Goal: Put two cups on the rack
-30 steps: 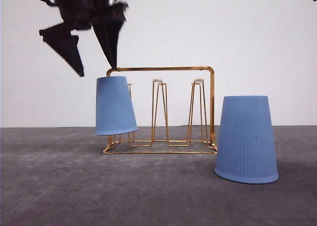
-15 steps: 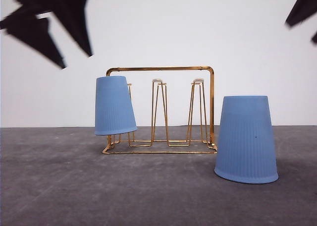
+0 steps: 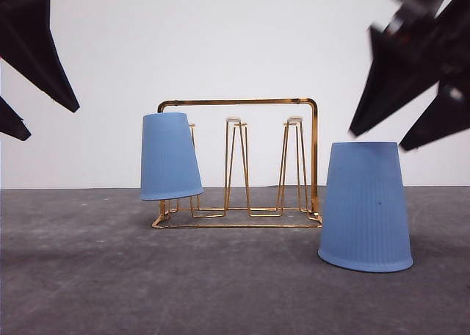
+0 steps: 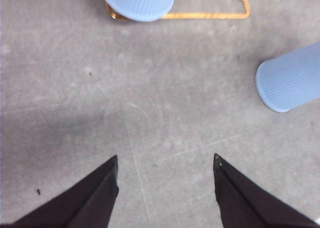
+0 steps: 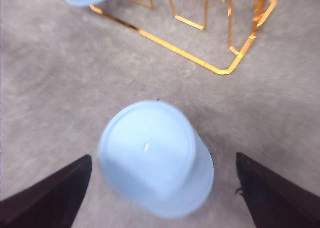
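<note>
One light blue ribbed cup (image 3: pixel 170 156) hangs upside down and slightly tilted on the left prong of the gold wire rack (image 3: pixel 239 101). The other cup (image 3: pixel 365 206) stands upside down on the table, right of the rack and nearer the front. My left gripper (image 3: pixel 51 123) is open and empty, high at the far left, well clear of the racked cup (image 4: pixel 139 3). My right gripper (image 3: pixel 377 142) is open just above the standing cup (image 5: pixel 152 155), one finger on each side of it and not touching it.
The grey table (image 3: pixel 220 276) stretches bare in front of the rack. The rack's middle prong (image 3: pixel 233 122) and right prong (image 3: pixel 294 122) carry nothing. A white wall stands behind.
My left gripper has drawn away from the racked cup, down and to the left. My right gripper has come down from the upper right corner to just over the standing cup. Neither cup moved.
</note>
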